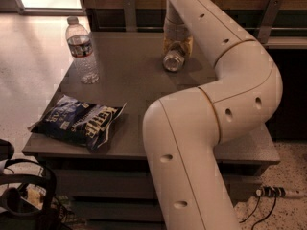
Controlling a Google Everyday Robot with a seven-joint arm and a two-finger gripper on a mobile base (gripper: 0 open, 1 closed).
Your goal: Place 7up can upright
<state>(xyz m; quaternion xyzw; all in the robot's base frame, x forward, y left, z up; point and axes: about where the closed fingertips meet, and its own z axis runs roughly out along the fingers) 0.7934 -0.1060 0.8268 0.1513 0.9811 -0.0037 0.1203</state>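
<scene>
The 7up can (173, 61) lies on its side at the far middle of the grey table (139, 80), its silver end facing me; the label is hidden. My gripper (176, 49) comes down from above at the end of the cream arm (225, 95) and sits over the can. Its yellowish fingers (188, 45) hug both sides of the can, which still rests on the table top.
A clear plastic water bottle (82, 51) stands upright at the table's far left. A dark blue chip bag (79, 120) lies at the front left. The arm's elbow covers the table's right half. A wall and rail run behind the table.
</scene>
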